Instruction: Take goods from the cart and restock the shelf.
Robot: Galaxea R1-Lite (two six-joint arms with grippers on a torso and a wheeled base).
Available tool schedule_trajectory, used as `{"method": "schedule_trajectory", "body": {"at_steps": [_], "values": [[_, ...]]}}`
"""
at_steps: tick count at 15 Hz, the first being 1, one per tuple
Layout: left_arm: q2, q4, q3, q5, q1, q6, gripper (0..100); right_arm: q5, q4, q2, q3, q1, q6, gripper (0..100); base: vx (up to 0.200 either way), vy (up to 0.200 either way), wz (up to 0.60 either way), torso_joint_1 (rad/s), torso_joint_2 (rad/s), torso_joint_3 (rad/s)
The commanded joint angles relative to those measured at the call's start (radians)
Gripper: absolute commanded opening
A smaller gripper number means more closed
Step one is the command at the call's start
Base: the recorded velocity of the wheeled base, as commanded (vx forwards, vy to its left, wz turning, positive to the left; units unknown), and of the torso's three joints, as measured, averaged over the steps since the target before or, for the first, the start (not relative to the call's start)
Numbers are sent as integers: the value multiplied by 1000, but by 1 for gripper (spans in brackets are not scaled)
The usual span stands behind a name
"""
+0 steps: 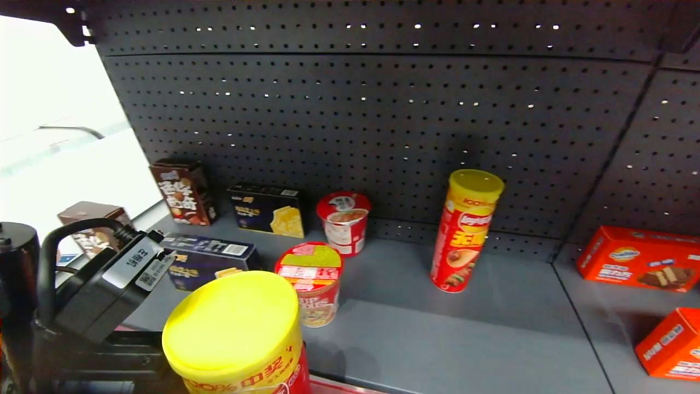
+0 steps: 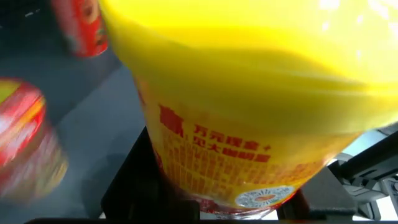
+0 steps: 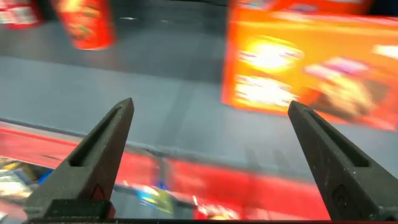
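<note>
Head view: the held chip can [image 1: 235, 334], yellow lid on top and a red-and-yellow body below, stands upright at the front lip of the shelf [image 1: 465, 339]. It is well to the robot's left of the standing chip can [image 1: 465, 238] and nearer the robot. Whether its base rests on the board cannot be told.

In the left wrist view, the left gripper [image 2: 217, 208] is clamped around the upper body of the held chip can, with dark fingers [image 2: 134, 193] against its sides.

The standing chip can is upright on the shelf, close to the pegboard back [image 1: 383, 109].

Items to the robot's left of the standing chip can:
- A rear noodle cup [image 1: 344, 221] is near the back.
- A front noodle cup [image 1: 310, 282] is nearer the robot, just beside the held chip can.
- A dark blue box [image 1: 268, 209] stands at the back.
- A second blue box [image 1: 210, 260] lies flat nearer the front.
- A brown box [image 1: 183, 191] stands upright farthest along the back.

Items to the robot's right of the standing chip can, on the next bay:
- An orange box [image 1: 640, 258] lies toward the back.
- Another orange carton [image 1: 670, 342] lies toward the front.

In the right wrist view, the right gripper [image 3: 208, 168] has its jaws spread wide with nothing between them. It is poised before the shelf's front lip, facing an orange box.
</note>
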Motion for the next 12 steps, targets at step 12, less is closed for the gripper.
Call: {"method": "schedule_trajectory", "body": {"at_steps": [12], "values": [[-7, 0, 13, 1, 42, 1, 0, 0, 0, 2, 0, 0, -1, 100, 0, 0, -200, 1, 1, 1]]}}
